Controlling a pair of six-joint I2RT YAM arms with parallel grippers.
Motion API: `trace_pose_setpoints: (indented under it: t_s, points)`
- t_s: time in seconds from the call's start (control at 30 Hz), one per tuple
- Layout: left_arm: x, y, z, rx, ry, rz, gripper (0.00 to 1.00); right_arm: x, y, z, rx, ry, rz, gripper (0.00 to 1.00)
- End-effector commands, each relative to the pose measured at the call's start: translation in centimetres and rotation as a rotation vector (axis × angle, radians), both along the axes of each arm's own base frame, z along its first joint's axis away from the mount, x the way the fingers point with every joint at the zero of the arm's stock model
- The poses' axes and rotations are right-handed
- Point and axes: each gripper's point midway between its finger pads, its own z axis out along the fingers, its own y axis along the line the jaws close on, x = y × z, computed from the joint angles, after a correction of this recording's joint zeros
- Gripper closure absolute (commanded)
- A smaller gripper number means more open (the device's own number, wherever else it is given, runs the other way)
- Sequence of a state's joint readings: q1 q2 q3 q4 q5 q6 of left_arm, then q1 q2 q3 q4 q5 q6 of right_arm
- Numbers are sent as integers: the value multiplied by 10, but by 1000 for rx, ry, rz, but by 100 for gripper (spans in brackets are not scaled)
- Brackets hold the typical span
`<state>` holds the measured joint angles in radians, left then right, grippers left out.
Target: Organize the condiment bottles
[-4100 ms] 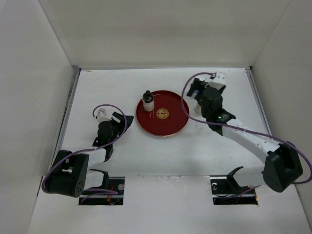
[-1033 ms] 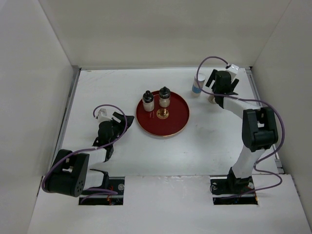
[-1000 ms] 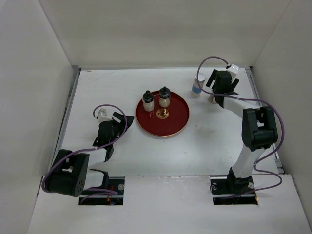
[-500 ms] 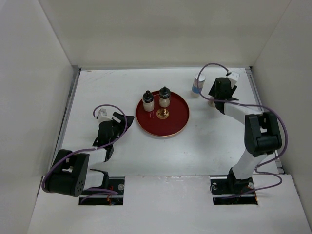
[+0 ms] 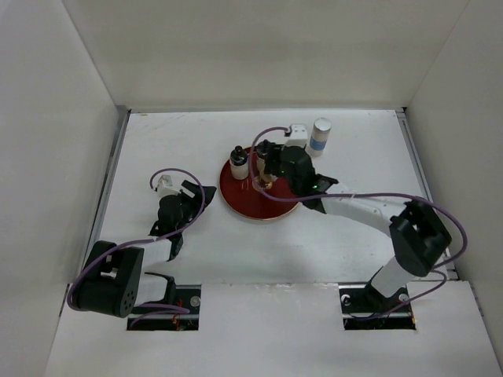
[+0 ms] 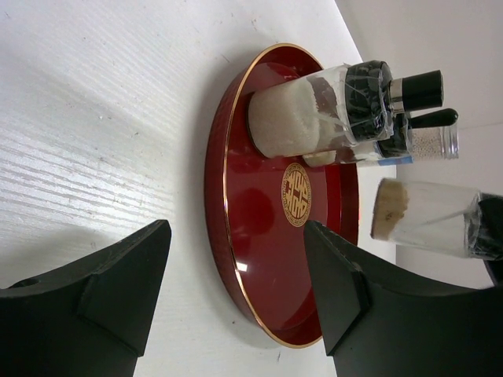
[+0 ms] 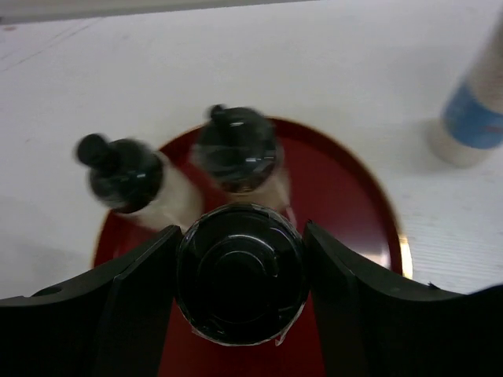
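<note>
My right gripper is shut on the black cap of a clear glass shaker and holds it over the round red tray. From the side, this shaker hangs just above the tray. Two more black-capped shakers stand on the tray's far side. The white cylinder with a blue band stands on the table behind the tray's right. From above, the right gripper covers the tray's back right part. My left gripper is open, empty, left of the tray.
White walls enclose the white table on three sides. The right arm stretches from its base across the table's right half to the tray. The left arm is folded near the left front.
The right arm swung from the back right corner beside the white cylinder to above the tray, its jaws now shut on a shaker. The left arm has not moved.
</note>
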<state>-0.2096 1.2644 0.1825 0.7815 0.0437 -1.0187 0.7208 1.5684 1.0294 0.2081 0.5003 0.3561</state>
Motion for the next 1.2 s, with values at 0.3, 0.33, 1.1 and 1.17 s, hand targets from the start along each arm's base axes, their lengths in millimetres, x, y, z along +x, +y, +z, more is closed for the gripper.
trace_pose_setpoints:
  t_s: [0.3, 0.33, 1.1, 1.17]
  points:
    - [4, 2, 18, -17, -70, 6, 33, -2, 115, -19, -64, -35, 188, 36]
    - [4, 2, 18, -17, -70, 6, 33, -4, 116, -24, -75, -25, 190, 35]
    - [5, 2, 16, -17, -67, 5, 33, 85, -123, 57, -31, -141, -288, 0]
    - [5, 1, 16, -9, -67, 6, 33, 104, -140, 49, -70, -124, -324, 0]
